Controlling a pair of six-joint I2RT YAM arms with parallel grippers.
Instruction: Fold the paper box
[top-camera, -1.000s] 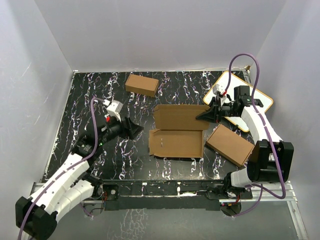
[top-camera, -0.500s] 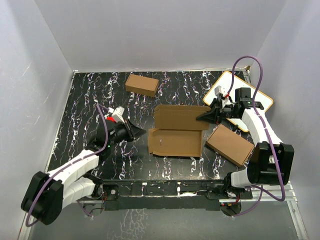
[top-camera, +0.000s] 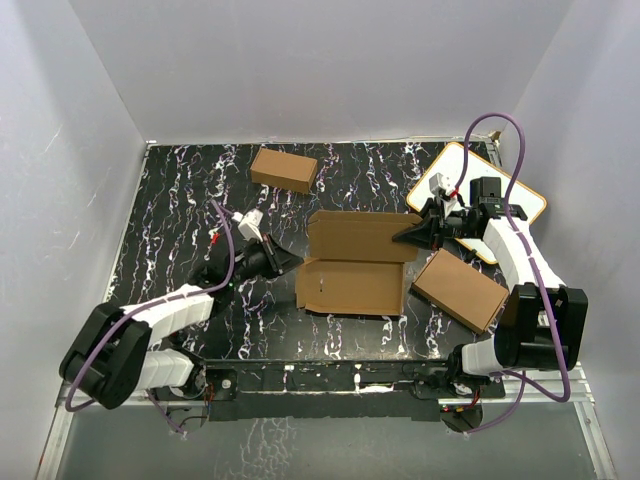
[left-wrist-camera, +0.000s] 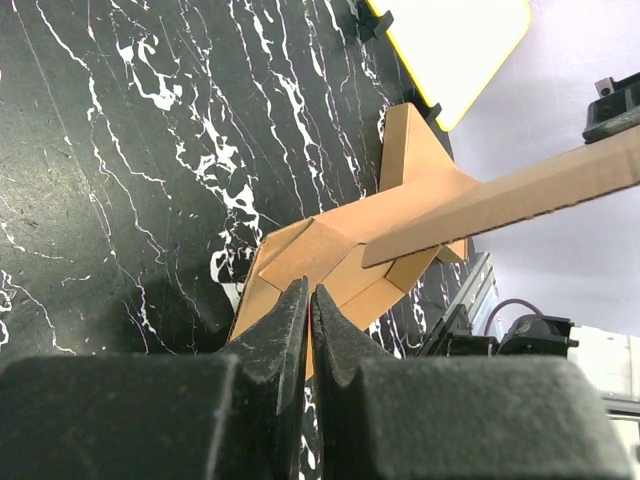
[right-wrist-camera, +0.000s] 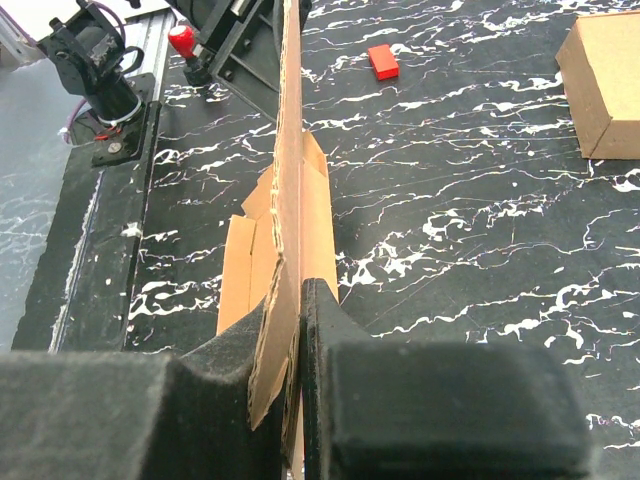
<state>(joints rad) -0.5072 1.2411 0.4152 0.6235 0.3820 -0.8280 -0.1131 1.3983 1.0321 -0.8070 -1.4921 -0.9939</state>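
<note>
Paper box (top-camera: 352, 285): looks light, stiff; grip edges;
Right end effector (top-camera: 405, 233): pinching its raised panel;
Left end effector (top-camera: 292, 263): closed, empty

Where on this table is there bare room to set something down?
Bare: the far-left corner of the table, left of the small carton; the far strip from that carton to the white board; the near strip before the paper box. Crowded: the right, where paper box, flat carton and right pincer meet.
</note>
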